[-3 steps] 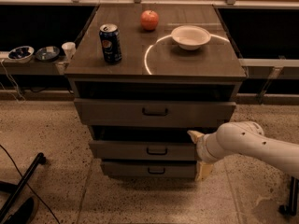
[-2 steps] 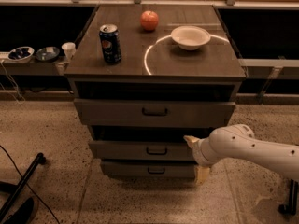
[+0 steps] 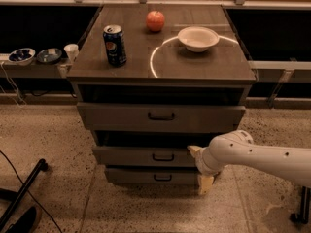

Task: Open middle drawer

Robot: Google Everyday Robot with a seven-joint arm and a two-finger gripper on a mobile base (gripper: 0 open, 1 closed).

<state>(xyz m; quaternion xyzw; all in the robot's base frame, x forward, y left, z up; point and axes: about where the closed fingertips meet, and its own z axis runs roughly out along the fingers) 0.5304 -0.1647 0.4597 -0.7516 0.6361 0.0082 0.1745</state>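
The middle drawer (image 3: 141,156) is the grey-brown front with a small black bar handle (image 3: 163,157), between a taller top drawer (image 3: 121,116) and a slim bottom drawer (image 3: 131,175). A dark gap shows above its front. My gripper (image 3: 199,167) is at the end of the white arm (image 3: 257,158) reaching in from the right. It is in front of the right end of the middle and bottom drawer fronts, right of the handle and not on it. Its pale fingertips (image 3: 194,151) stand apart, one above the other, with nothing between them.
On the cabinet top (image 3: 204,64) stand a blue soda can (image 3: 114,45), a red apple (image 3: 155,21) and a white bowl (image 3: 198,38). Small bowls and a cup (image 3: 71,52) sit on a low shelf at left. A black stand leg (image 3: 22,193) lies on the floor at lower left.
My arm and gripper have moved a little to the left and down, closer to the middle drawer's handle. The drawers have not moved.
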